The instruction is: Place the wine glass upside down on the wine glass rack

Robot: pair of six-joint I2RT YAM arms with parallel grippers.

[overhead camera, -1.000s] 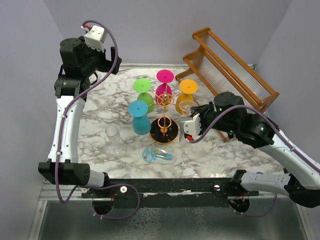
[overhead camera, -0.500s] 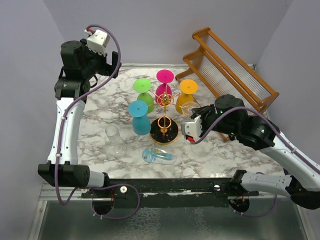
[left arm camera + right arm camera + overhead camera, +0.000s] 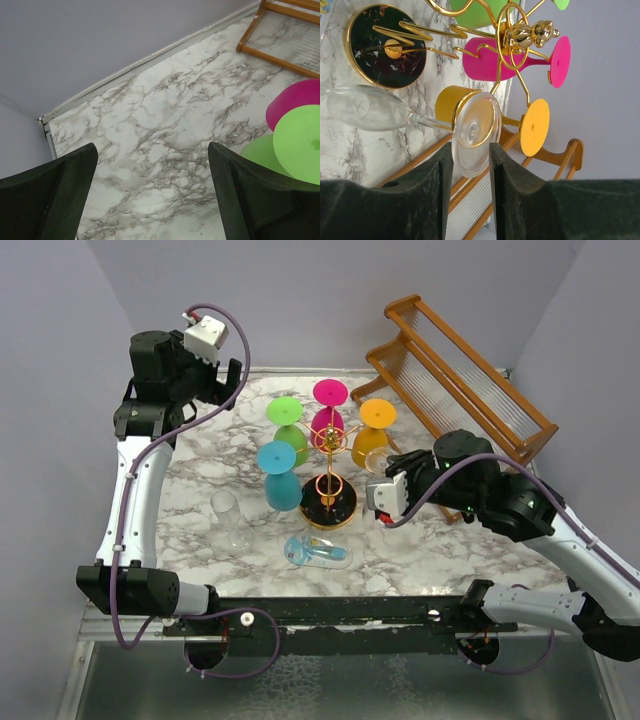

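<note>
- Right jaws stand a little apart, one on each side of the foot (image 3: 475,127) of the glass (image 3: 380,110); whether they grip it cannot be told
- Glass is upside down, bowl toward the surface (image 3: 350,155); its stem seems to pass through a loop arm of the rack (image 3: 512,37), just beside the orange glass (image 3: 451,106)
- Likely light, stiff, thin-walled and brittle; clear and slick, so a loose pinch may slide
- Best hold looks like the stem just under the foot, or the foot's rim; the bowl seems too wide and frail to squeeze
- Hung by the foot it could swing and knock its neighbour, so any retreat wants to be straight and slow
- Left jaws gape wide, empty, over the far left of the surface
</note>
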